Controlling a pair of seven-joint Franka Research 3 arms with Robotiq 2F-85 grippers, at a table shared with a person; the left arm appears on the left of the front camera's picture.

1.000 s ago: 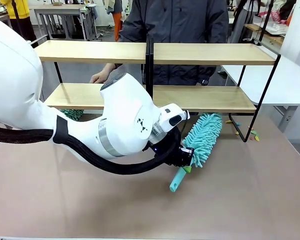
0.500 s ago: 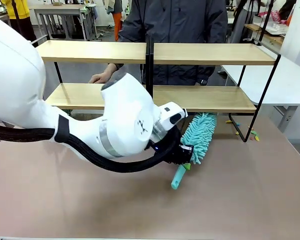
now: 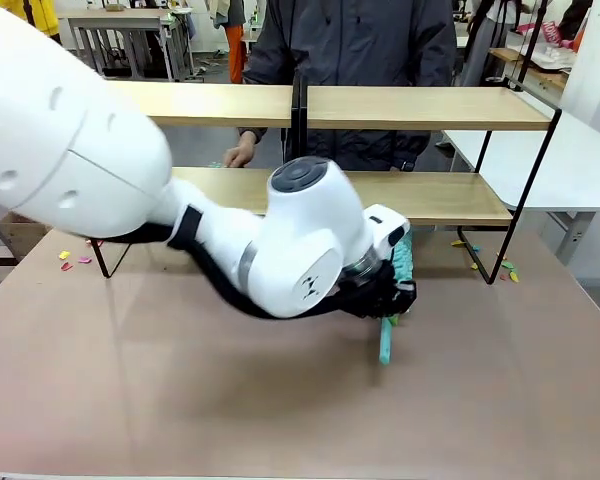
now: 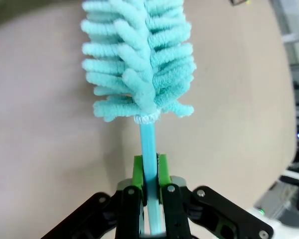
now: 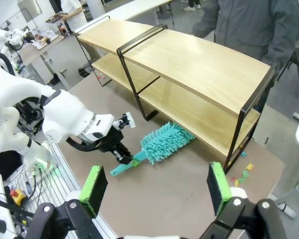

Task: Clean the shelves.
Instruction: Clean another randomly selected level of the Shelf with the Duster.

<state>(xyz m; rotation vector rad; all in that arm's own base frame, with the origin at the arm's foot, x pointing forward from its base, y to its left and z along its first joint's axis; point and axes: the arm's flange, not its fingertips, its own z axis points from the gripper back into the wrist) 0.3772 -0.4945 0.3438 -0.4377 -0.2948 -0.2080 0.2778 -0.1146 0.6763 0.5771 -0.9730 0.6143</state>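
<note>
My left gripper (image 3: 391,301) is shut on the thin handle of a teal fluffy duster (image 3: 403,256), low over the brown table in front of the shelves (image 3: 420,108). In the left wrist view the green pads (image 4: 162,168) clamp the handle and the duster head (image 4: 139,59) points away over the table. The handle's end (image 3: 385,350) sticks out toward me. The duster head lies at the front edge of the lower board (image 3: 445,198), right of the black centre divider. In the right wrist view my right gripper (image 5: 155,188) hangs open high above the shelves (image 5: 189,64) and duster (image 5: 164,142).
A person stands behind the shelves with a hand (image 3: 242,152) on the lower board's left half. Small coloured scraps lie on the table at the left (image 3: 75,260) and by the right frame leg (image 3: 505,268). A white table (image 3: 580,160) adjoins on the right.
My left arm has swung right, turning the duster so its handle points toward me and the head sits closer to the lower board. The person's hand slid right along the lower board.
</note>
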